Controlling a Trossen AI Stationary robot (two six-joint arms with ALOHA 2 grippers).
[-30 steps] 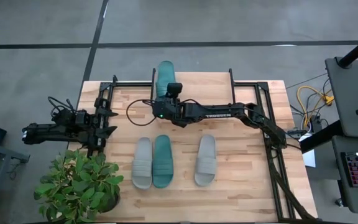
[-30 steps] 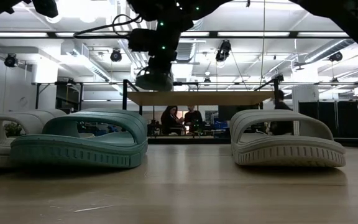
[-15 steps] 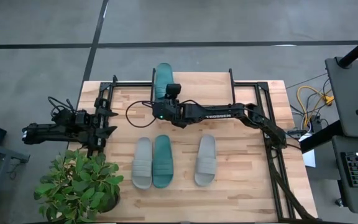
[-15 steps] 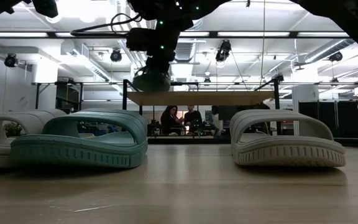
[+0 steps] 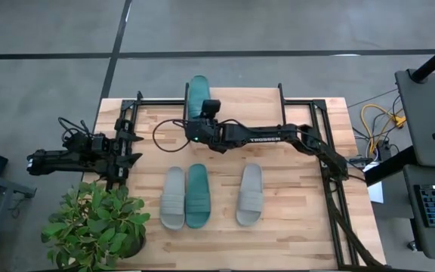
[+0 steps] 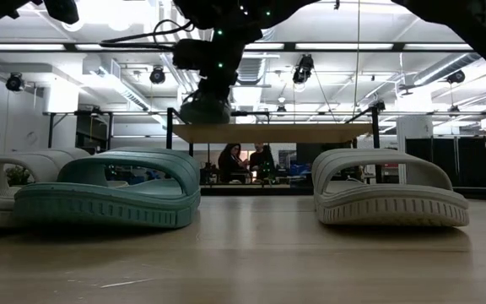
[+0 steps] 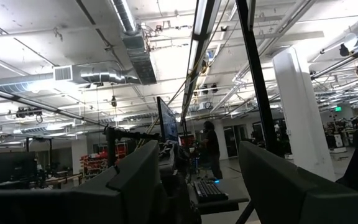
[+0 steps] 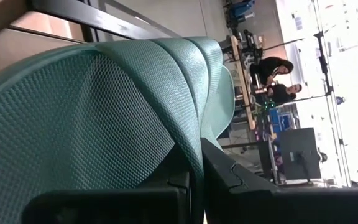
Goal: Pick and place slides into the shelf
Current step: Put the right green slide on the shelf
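1. The right gripper (image 5: pixel 197 121) is clamped on the edge of a teal slide (image 5: pixel 198 92), holding it over the shelf (image 6: pixel 272 133) at the table's far edge
2. Nearer than the shelf, three slides lie on the table (image 5: pixel 293 211): a grey slide (image 5: pixel 173 197) touching a second teal slide (image 5: pixel 196 195), and another grey one (image 5: pixel 250 194) apart from them
3. The left gripper (image 5: pixel 131 145) waits well left of the shelf, fingers (image 7: pixel 135 183) apart and empty, beside a potted plant (image 5: pixel 97 223)

Shelf (image 5: pixel 232 102) partly hidden under right arm; teal slide (image 5: pixel 197 92) part-covered by right pincer (image 5: pixel 205 115); plant (image 5: pixel 97 225) cut by edge.
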